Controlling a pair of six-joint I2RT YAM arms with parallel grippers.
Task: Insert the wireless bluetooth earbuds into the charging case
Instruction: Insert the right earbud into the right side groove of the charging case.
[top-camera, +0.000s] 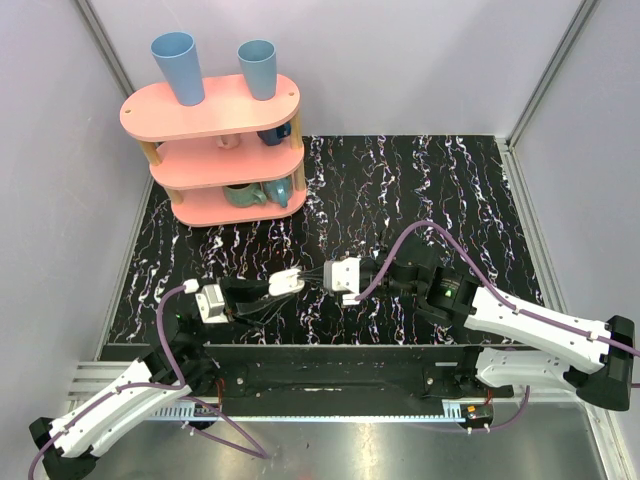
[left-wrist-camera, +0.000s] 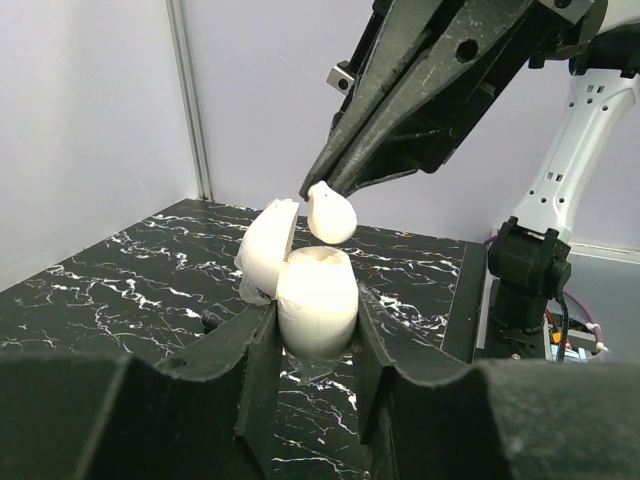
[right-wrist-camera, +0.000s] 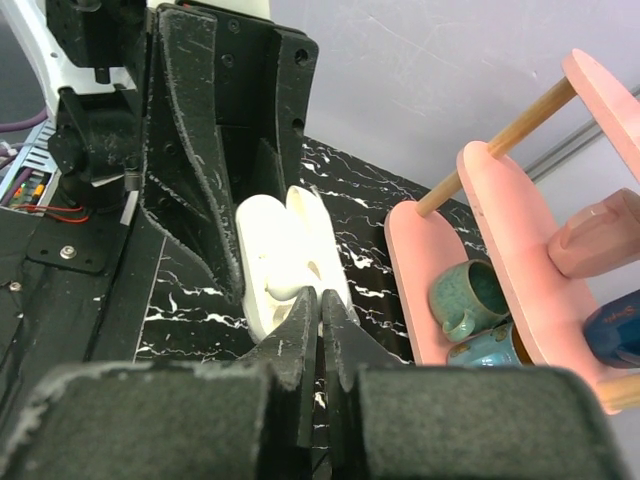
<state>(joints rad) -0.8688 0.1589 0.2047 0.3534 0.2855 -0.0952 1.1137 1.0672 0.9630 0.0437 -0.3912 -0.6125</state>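
Observation:
My left gripper (top-camera: 268, 290) is shut on the white charging case (left-wrist-camera: 316, 300) and holds it upright a little above the tabletop, with its lid (left-wrist-camera: 268, 245) swung open to the left. My right gripper (left-wrist-camera: 318, 190) comes in from above, shut on one small white earbud (left-wrist-camera: 331, 213) that hangs just over the case's open top. In the right wrist view the earbud (right-wrist-camera: 280, 290) shows at my fingertips (right-wrist-camera: 305, 310) against the open case (right-wrist-camera: 285, 240). In the top view the case (top-camera: 287, 282) sits between the two grippers. I see no second earbud.
A pink three-tier rack (top-camera: 215, 110) stands at the back left, with two blue cups on top and mugs on the lower shelves. It also shows in the right wrist view (right-wrist-camera: 440, 250), with a teal mug (right-wrist-camera: 468, 300). Grey walls enclose the black marbled table (top-camera: 450, 180).

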